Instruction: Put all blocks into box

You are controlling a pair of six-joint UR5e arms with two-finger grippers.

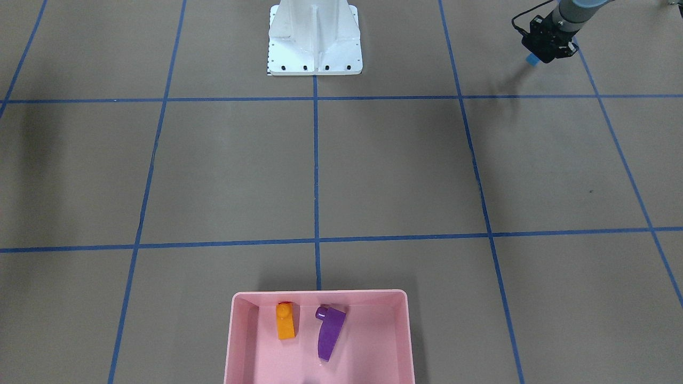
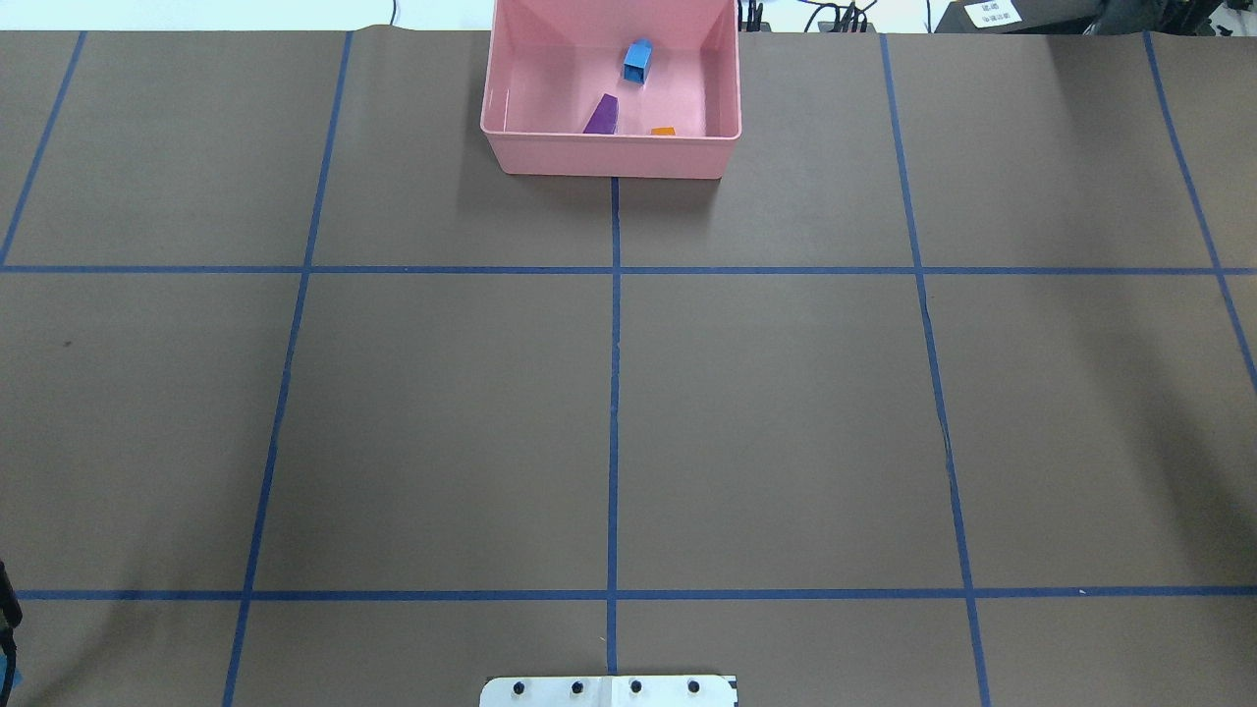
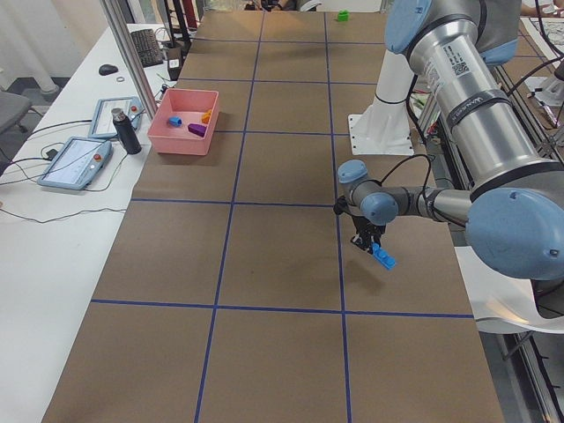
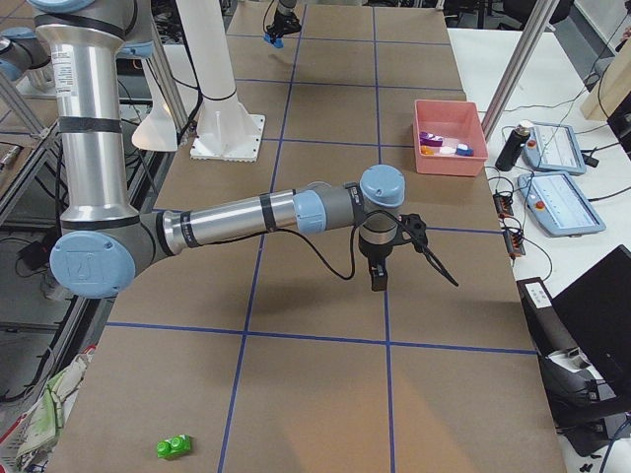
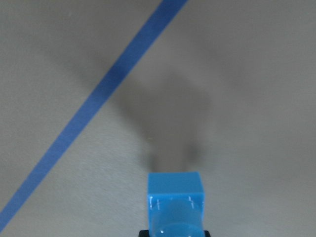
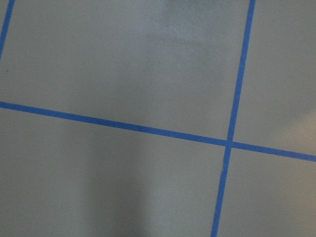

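The pink box (image 2: pixel 609 157) stands at the table's far edge, on the centre line. Inside lie an orange sloped block (image 1: pixel 286 321), a purple sloped block (image 1: pixel 328 333) and a blue block (image 2: pixel 637 61). My left gripper (image 1: pixel 535 56) hangs low over the table near the robot's side, shut on another blue block (image 5: pixel 175 205) that pokes out below its fingers. A green block (image 4: pixel 174 447) lies on the table at the end on the robot's right. My right gripper (image 4: pixel 378 274) hovers over the middle of the table; I cannot tell whether it is open or shut.
The white robot base (image 1: pixel 315 40) stands at the near edge on the centre line. Blue tape lines (image 2: pixel 614 393) divide the brown table into squares. Tablets and a dark bottle (image 3: pixel 126 130) sit on the white bench beside the box.
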